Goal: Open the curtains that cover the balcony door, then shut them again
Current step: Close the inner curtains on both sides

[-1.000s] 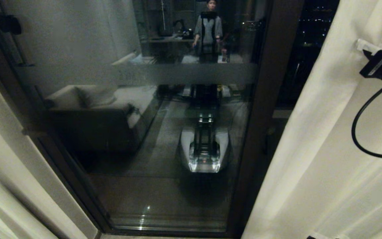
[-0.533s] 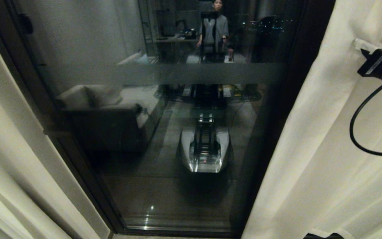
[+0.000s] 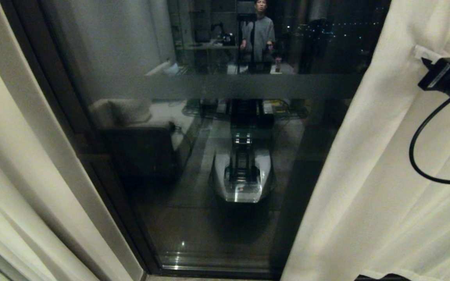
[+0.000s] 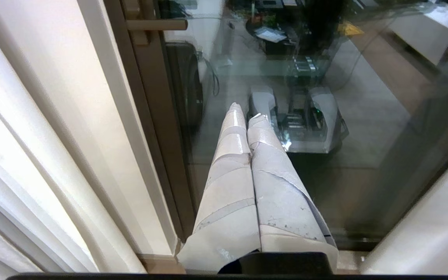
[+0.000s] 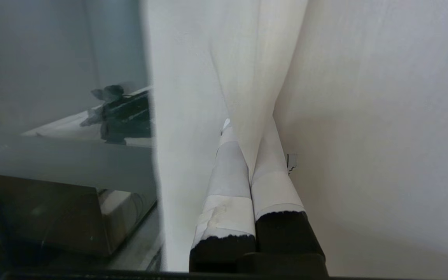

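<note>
The curtains hang as two cream panels, the left curtain [image 3: 10, 175] and the right curtain [image 3: 385, 175], on either side of the bared balcony door [image 3: 123, 58] with its dark frame [image 3: 65, 101]. My right gripper [image 3: 424, 52] is high at the right, shut on a fold of the right curtain [image 5: 364, 116] a little in from its hemmed edge. The fold rises from between the taped fingers [image 5: 228, 171]. My left gripper [image 4: 246, 112] hangs low before the glass [image 4: 364, 155], shut and empty, beside the left curtain [image 4: 33, 136].
The dark glass mirrors the room behind me: a person [image 3: 262, 35] standing, a sofa [image 3: 139, 128] and my own base [image 3: 242, 175]. A black cable [image 3: 416, 156] loops from my right wrist in front of the right curtain.
The whole view has shifted: door and left curtain slid rightward in the picture. The right curtain's edge, still in my right gripper, now covers the door's right post.
</note>
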